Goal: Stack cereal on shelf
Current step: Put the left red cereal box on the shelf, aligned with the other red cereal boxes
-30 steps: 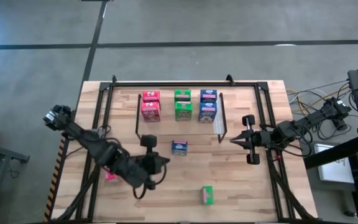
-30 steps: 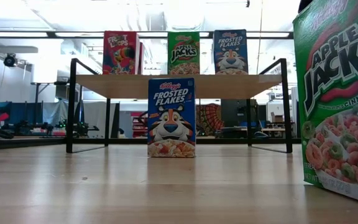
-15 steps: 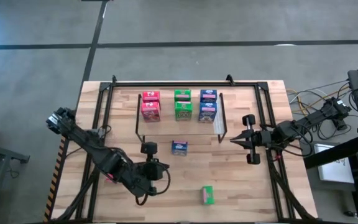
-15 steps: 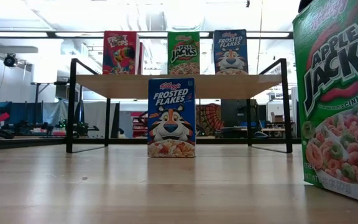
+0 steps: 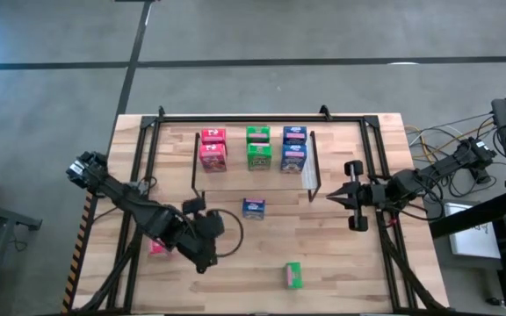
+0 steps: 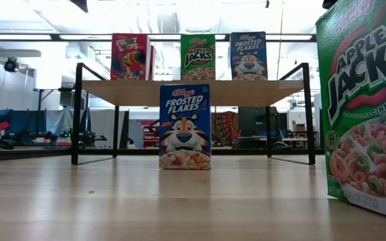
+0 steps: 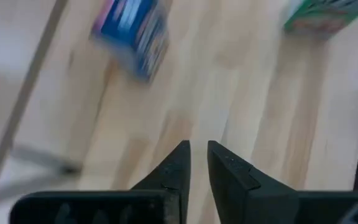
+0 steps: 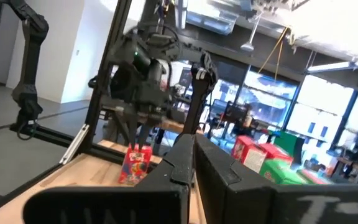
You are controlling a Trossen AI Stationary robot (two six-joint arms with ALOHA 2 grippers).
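- tabletop [image 5: 350, 263] – carries the shelf [image 5: 191, 180] at the back, with red, green and blue cereal in colour columns on it
- blue box [image 5: 253, 208], green box [image 5: 293, 275], red box [image 5: 156, 248] not shelved yet
- left gripper [image 7: 197, 163] – empty, jaws nearly closed, above the tabletop near the blue box, the loose red box probably the next pick
- right gripper [image 5: 328, 197] waits by the shelf end, closed, empty

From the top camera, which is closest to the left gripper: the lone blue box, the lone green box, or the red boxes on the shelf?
From the left gripper:
1. Lone blue cardboard cereal box, standing just before the shelf.
2. Lone green cardboard cereal box, near the table's front edge.
3. Red cardboard cereal boxes, on the shelf's left end.
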